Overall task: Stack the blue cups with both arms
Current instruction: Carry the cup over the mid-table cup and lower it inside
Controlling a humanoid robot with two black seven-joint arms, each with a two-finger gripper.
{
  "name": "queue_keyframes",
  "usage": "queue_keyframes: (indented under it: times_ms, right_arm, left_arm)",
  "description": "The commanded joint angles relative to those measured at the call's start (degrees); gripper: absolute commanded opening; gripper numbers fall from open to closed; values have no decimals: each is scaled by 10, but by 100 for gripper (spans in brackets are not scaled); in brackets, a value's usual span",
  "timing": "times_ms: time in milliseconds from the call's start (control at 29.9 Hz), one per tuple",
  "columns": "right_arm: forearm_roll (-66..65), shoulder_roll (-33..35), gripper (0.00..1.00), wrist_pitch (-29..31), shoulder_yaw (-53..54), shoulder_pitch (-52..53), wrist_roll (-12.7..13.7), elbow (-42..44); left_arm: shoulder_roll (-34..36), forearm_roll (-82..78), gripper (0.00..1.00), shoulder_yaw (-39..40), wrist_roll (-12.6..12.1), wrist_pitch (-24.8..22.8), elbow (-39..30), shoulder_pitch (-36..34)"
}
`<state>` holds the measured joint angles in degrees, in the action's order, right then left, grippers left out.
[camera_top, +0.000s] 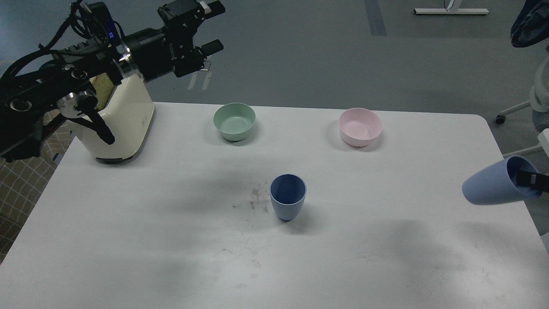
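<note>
One blue cup (288, 196) stands upright at the middle of the white table (171, 240). The second blue cup (493, 187) is off the table at the right edge, tipped almost on its side with its mouth to the right. My right gripper (532, 179) reaches in from the right edge and grips this cup's rim, with one finger inside the mouth; most of that arm is out of view. My left gripper (212, 26) is open and empty, held high at the upper left, far from both cups.
A cream toaster (124, 118) with a bread slice stands at the table's back left, under my left arm. A pale green bowl (234, 121) and a pink bowl (360, 126) sit along the back. A chair base (514, 111) stands beyond the right edge.
</note>
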<state>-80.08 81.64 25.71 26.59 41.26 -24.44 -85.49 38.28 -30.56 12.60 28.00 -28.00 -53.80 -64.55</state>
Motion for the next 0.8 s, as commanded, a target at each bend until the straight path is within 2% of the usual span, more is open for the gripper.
queue_keyframes:
  times_ms: [0, 401, 601, 768]
  right_arm:
    - [-12, -32, 0, 23, -1, 84, 1, 5]
    - [-87, -233, 0, 23, -23, 245, 4, 132]
    - [-84, -336, 0, 23, -180, 397, 3, 155]
    - [-83, -417, 0, 23, -278, 471, 2, 154]
  left_arm:
    - [0, 0, 98, 1, 0, 0, 0, 0]
    - [-4, -1, 98, 1, 0, 0, 1, 0]
    - [-5, -3, 98, 0, 0, 0, 1, 0]
    - [-13, -4, 98, 0, 0, 0, 1, 0]
